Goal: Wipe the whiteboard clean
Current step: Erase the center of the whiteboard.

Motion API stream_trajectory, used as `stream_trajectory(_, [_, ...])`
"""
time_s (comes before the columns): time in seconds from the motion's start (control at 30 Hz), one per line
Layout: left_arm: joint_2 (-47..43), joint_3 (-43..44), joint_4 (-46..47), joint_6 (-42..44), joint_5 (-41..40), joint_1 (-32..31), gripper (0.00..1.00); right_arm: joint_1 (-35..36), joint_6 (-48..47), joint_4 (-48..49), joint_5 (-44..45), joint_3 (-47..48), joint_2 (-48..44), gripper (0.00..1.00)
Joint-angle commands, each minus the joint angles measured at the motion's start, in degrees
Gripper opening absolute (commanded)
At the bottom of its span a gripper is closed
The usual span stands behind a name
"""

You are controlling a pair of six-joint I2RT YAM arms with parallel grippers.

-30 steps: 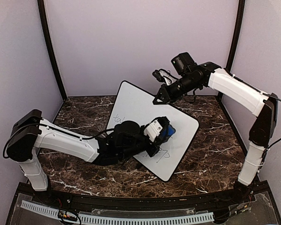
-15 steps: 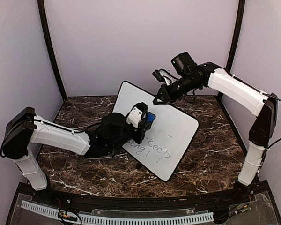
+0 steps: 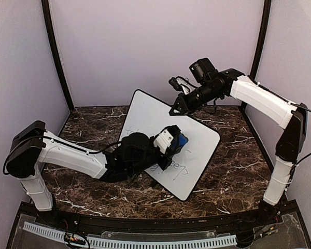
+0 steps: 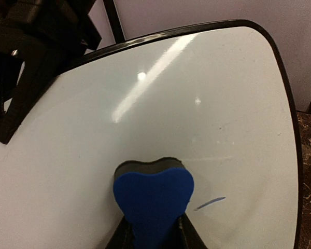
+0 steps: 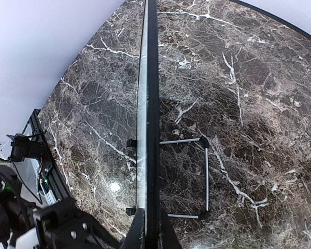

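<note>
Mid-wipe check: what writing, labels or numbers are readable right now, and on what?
Whiteboard: dark handwriting just below the blue eraser, partly covered by the left arm, looks like "keep".
Whiteboard, left wrist view: one short blue stroke, not a letter.
No other text or labels readable.

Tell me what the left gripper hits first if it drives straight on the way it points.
The whiteboard. The left gripper holds the blue eraser out in front, and that seems to rest on the white surface already, so pushing on would likely just press it harder into the board.
</note>
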Motion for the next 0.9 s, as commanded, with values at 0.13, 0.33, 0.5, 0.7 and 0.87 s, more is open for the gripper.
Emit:
stream_trajectory(0.13, [6.73, 5.66, -5.68, 5.76, 5.36, -5.13, 0.0, 2.78, -4.02, -2.55, 0.98, -0.65, 1.01, 0.0])
stream_trajectory(0.33, [5.19, 2.5, -2.52, 1.95, -3.01, -3.18, 0.0, 2.78, -4.11, -2.48, 1.05, -1.22, 0.49, 0.0])
stream_trajectory(0.5, [0.05, -1.46, -3.18, -6.22, -5.32, 3.72, 0.0, 2.78, -4.11, -2.5, 0.97, -1.14, 0.56, 0.0])
stream_trajectory(0.7, [-3.43, -5.27, -5.16, -9.57, -8.8, 11.05, 0.0, 2.76, -4.24, -2.54, 0.86, -0.99, 0.73, 0.0])
stream_trajectory(0.87, [-4.67, -7.18, -7.23, -14.35, -9.65, 15.96, 0.0, 2.78, -4.2, -2.82, 0.89, -0.4, 1.13, 0.0])
